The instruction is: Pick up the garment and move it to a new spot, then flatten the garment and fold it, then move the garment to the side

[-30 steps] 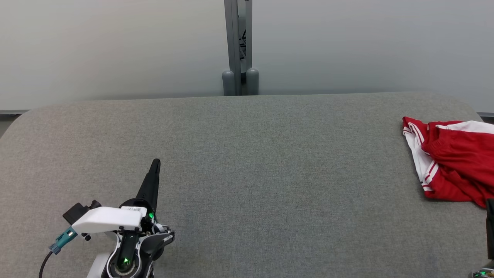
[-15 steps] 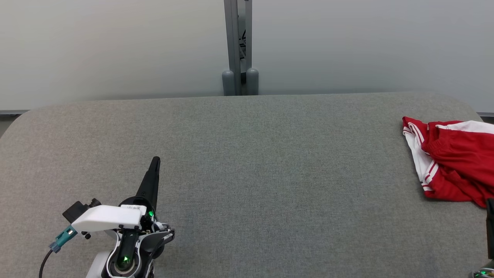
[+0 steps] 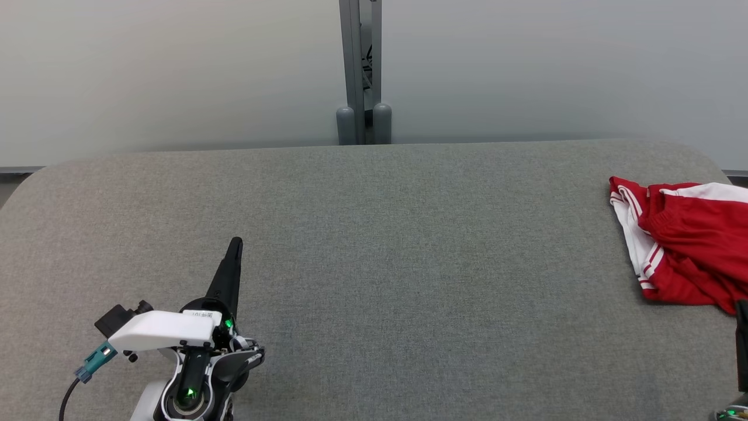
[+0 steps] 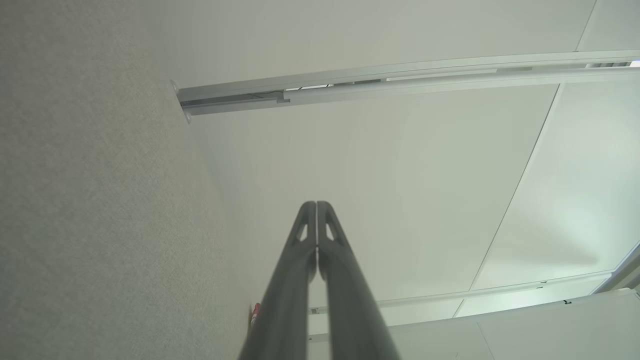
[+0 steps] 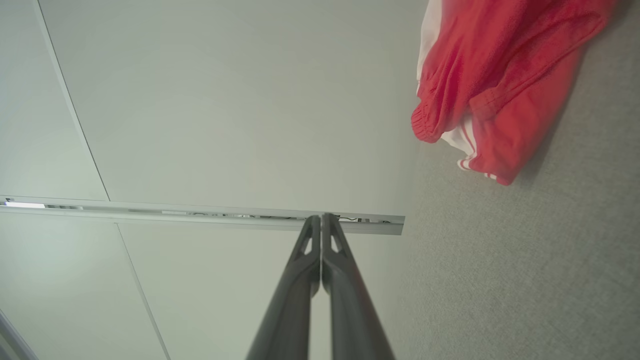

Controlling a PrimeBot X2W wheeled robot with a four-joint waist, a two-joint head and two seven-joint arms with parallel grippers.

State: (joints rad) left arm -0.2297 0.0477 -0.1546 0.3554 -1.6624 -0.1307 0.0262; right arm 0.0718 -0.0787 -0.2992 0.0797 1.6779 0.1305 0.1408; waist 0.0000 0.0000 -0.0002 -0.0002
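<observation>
Red garment (image 3: 684,257), white-striped, crumpled at the right edge of the grey worktop (image 3: 409,263), lying just beyond the right gripper (image 5: 320,218) and well right of the left gripper (image 3: 235,244), both pinched closed and empty; right arm nearer.

Even, soft, bright light, faint shadows; wrist views wide-angle, perhaps slightly soft close up

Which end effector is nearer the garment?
The right end effector, close beside the red garment; the left end effector is far off on the opposite side.
</observation>
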